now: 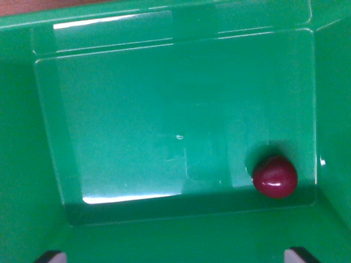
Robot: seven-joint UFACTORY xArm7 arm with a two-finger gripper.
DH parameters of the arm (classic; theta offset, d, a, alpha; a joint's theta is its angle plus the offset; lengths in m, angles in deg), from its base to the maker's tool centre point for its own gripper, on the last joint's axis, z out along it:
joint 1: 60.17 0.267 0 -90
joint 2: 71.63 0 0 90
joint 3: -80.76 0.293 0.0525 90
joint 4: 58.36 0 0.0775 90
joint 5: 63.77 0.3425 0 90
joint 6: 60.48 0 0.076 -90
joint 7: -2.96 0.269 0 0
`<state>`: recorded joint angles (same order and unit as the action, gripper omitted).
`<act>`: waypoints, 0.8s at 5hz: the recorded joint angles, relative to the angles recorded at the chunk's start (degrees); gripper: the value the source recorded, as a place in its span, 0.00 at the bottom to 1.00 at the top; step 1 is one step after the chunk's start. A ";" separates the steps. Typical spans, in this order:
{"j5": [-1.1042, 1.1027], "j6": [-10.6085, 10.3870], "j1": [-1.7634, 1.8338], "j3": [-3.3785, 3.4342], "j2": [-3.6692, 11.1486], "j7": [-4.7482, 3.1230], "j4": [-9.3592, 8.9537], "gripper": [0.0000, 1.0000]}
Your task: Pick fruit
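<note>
Down into green bin we look, wrist view. Small dark red fruit lies on bin floor, near corner at wrist view's lower right, close to walls. Hand: we see only two dark fingertips at bottom edge, set wide apart, holding nothing, fruit untouched between and above them.

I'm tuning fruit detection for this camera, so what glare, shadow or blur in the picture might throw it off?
In the wrist view, white glare streaks lie on the glossy green plastic bin, at its top left and lower left; the small round dark-red fruit carries small highlights and has a dark shadow above and left of it; the whole picture is slightly soft, and the gripper fingertips at the bottom edge are cropped.
</note>
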<state>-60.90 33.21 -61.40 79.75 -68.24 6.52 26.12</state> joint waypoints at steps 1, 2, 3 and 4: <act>0.00 0.00 0.00 0.00 0.00 0.00 0.00 0.00; -0.28 -0.79 -0.05 -0.05 0.16 -0.04 -0.64 0.00; -0.28 -0.79 -0.05 -0.05 0.16 -0.04 -0.64 0.00; -0.67 -1.88 -0.12 -0.13 0.38 -0.10 -1.52 0.00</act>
<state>-61.57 31.34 -61.53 79.62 -67.85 6.42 24.59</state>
